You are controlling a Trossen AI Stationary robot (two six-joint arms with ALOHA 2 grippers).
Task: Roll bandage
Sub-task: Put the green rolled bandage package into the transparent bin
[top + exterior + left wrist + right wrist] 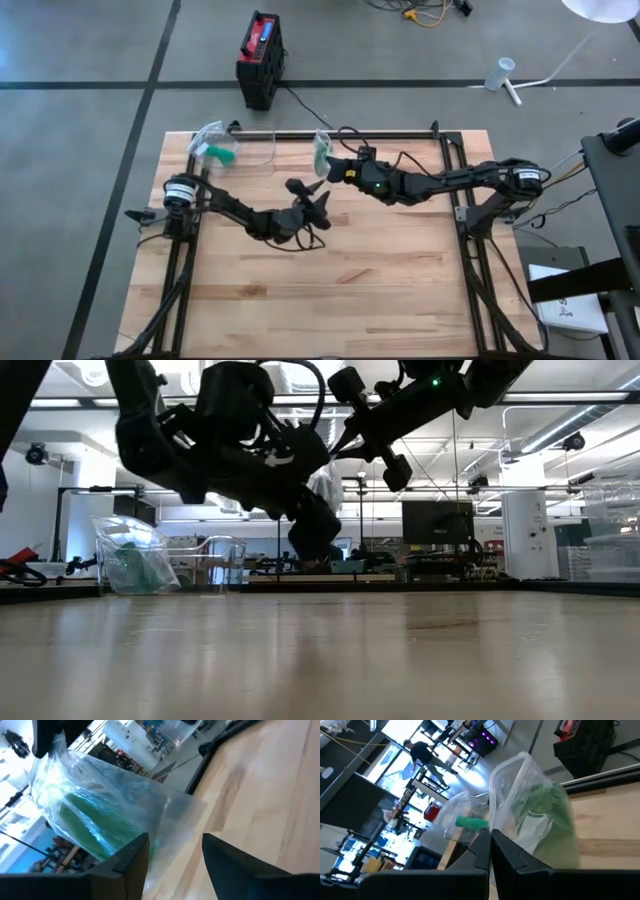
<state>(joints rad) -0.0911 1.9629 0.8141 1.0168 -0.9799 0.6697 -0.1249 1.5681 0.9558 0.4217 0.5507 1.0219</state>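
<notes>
Bag (540, 820) with green bandage (547, 807) upright

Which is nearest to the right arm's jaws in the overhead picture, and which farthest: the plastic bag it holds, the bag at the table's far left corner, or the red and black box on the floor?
1. Plastic bag, pinched in the right gripper, far edge of the table.
2. Red and black box, on the floor beyond the table.
3. Corner bag, far left corner.
</notes>
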